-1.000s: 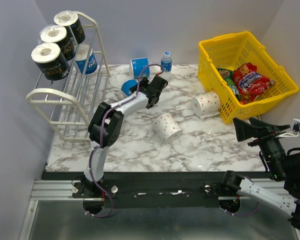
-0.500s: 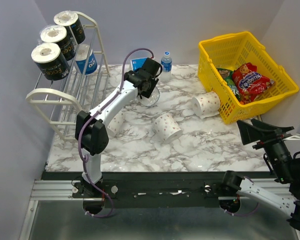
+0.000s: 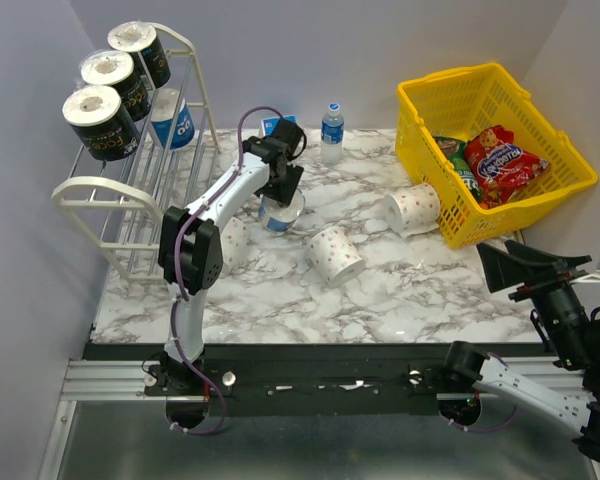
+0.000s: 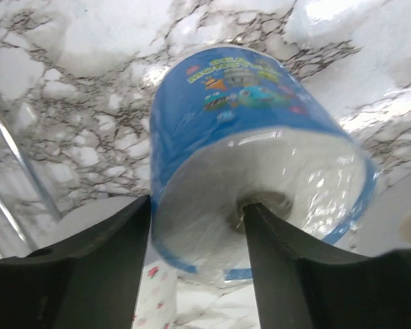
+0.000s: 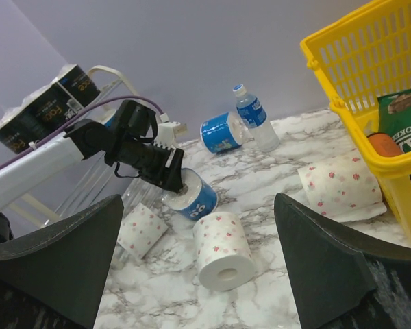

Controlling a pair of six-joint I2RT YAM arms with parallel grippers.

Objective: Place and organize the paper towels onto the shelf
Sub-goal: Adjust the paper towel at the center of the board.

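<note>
1. Paper towels already stored: three black-wrapped rolls (image 3: pixel 113 78) sit in a row along the top tier of the shelf (image 3: pixel 60 197) at the far left. A shelved blue roll (image 3: pixel 172 118) rests on the tier below them.
2. A dotted roll by the shelf (image 3: pixel 235 240) lies on the tabletop (image 3: pixel 400 290) just beside the rack's foot, partly hidden by the left arm (image 3: pixel 230 190).
3. The left tool (image 4: pixel 197 204) is opening around the wall of a blue roll (image 4: pixel 246 137). One finger is on the outer wrap and the other appears to sit at the cardboard core. The roll is tilted, white end toward the wrist camera. I cannot tell whether its lower edge touches the marble.
4. Behind it, near the back wall, a rear blue roll (image 5: pixel 219 131) lies on its side just beside an upright water bottle (image 3: pixel 331 130).
5. A middle dotted roll (image 3: pixel 333 255) lies on its side near the centre of the tabletop, apart from the others.
6. A dotted roll by the basket (image 3: pixel 412 208) lies against the front of the yellow basket (image 3: pixel 420 150), which holds snack packets (image 3: pixel 505 160).
7. The right tool (image 5: pixel 198 205) sits off the near right corner, fingers spread wide with nothing between them.
</note>
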